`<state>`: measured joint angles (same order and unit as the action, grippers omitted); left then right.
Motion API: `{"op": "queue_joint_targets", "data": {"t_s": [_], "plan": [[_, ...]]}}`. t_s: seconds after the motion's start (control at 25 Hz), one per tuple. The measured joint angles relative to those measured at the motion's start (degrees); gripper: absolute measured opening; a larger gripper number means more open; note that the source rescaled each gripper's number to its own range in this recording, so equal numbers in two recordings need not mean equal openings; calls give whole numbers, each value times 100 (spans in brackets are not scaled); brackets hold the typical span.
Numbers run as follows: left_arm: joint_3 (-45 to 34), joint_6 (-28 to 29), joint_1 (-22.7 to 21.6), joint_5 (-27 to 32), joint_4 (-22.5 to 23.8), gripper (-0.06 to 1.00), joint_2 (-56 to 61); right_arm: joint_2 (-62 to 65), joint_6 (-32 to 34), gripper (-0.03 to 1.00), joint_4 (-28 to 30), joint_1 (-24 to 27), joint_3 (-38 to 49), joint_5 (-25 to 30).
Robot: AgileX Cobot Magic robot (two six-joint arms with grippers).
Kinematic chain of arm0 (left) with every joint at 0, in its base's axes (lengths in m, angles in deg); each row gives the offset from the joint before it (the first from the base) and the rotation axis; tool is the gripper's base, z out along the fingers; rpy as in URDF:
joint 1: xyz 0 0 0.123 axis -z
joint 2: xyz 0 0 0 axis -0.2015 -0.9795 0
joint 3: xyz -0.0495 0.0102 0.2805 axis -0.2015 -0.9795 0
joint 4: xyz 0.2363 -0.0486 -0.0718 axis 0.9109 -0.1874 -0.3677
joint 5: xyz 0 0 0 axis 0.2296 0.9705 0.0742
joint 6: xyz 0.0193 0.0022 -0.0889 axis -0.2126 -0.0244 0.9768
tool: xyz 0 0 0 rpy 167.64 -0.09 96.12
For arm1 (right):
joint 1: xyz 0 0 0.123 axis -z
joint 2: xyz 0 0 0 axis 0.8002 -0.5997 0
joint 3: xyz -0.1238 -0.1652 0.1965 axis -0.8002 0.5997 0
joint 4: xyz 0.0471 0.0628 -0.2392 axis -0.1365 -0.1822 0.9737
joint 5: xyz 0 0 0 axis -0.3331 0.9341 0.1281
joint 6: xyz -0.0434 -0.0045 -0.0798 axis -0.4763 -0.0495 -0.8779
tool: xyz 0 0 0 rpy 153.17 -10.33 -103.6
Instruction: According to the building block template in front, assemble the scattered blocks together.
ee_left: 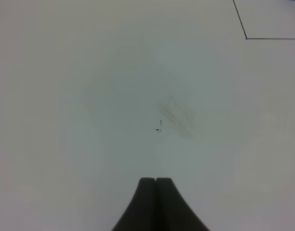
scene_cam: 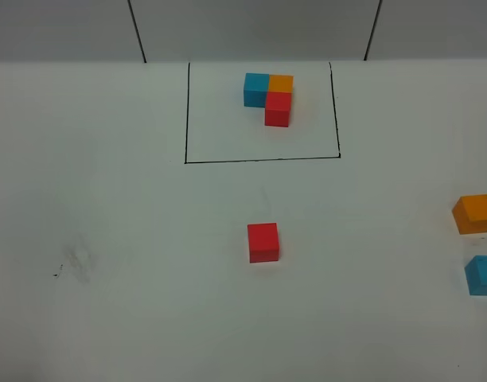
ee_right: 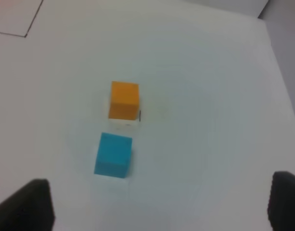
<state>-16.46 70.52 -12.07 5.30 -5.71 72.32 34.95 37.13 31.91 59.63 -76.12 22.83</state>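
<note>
Right hand wide, empty, above orange cube and blue cube, far right of desk; likely lining up 1 pick. Left hand pinched closed, idle. Red cube mid-desk, before framed template.

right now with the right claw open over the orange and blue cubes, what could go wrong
1. The orange cube and blue cube sit close together, so the open right claw closing on one may knock the other.
2. The blue cube is cut off at the high view's edge, so tracking it there is poor.
3. The loose red cube stands alone; pressing a cube against it may shove it askew.
</note>
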Motion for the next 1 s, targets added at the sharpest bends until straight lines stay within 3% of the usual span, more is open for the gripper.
{"op": "queue_joint_targets", "data": {"t_s": [0.24, 0.68, 1.0], "plan": [[0, 0, 0, 0, 0, 0, 0, -982, -40, 89, -264, 0, -386, -111], [0, 0, 0, 0, 0, 0, 0, -3695, -304, 89, -1173, 0, -555, -1161], [0, 0, 0, 0, 0, 0, 0, -5318, -1051, 89, -1913, 0, -555, -2136]]}}
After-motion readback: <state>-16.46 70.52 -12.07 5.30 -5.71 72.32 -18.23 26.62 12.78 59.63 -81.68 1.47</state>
